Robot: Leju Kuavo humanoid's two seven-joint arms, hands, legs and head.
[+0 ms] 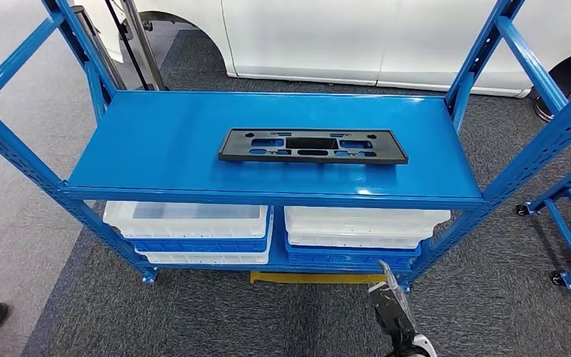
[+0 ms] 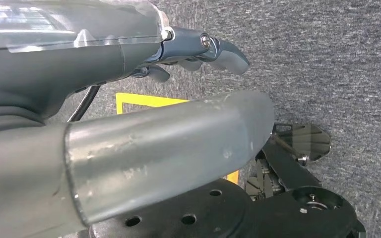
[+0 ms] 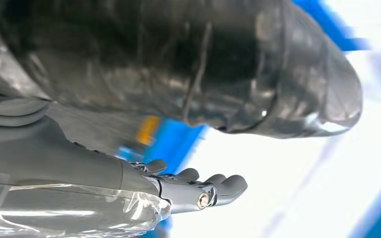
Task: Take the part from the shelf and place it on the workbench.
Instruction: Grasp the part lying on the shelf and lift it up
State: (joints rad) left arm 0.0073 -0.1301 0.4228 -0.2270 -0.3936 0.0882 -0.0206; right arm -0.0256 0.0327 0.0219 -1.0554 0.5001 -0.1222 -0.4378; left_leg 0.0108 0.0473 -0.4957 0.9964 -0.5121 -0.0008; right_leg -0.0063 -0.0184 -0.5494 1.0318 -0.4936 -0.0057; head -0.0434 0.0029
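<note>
A flat, black plastic part (image 1: pixel 313 145), long and rectangular with several cut-out slots, lies alone on the smooth blue metal top shelf (image 1: pixel 156 141), slightly right of its middle. Below it, white and blue plastic bins (image 1: pixel 193 230) sit stacked on the lower level. Grey ribbed carpet (image 1: pixel 215 320) covers the floor, with a white car body (image 1: pixel 386 37) on the far side. The right hand (image 3: pixel 198 191) is low near the shelf's right post, fingers (image 3: pixel 228 184) straight and apart, holding nothing. The left hand (image 2: pixel 178 74) hangs over the carpet, fingers loosely spread and holding nothing.
</note>
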